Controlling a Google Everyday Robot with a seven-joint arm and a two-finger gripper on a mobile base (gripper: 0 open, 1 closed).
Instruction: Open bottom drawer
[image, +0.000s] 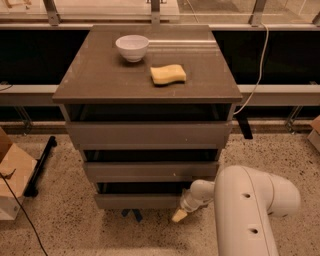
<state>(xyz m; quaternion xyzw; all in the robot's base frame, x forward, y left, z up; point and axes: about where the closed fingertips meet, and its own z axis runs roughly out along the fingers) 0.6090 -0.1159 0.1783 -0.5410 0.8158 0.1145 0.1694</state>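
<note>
Gripper (180, 215): low by the floor; whether clenched or released cannot be told
Bottom drawer (136, 201): just left of it; the front's right end is beside it; contact unclear
Arm (250, 210): right of it; cut off below
Sponge (168, 74), bowl (132, 47): well above, on the cabinet top (90, 80)

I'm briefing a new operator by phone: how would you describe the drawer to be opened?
Find the grey-brown cabinet with a white bowl and yellow sponge on top. Of its three stacked fronts, the bottom drawer is the lowest, near the floor, with the gripper by its right end. It looks narrower and shorter than the two above.
</note>
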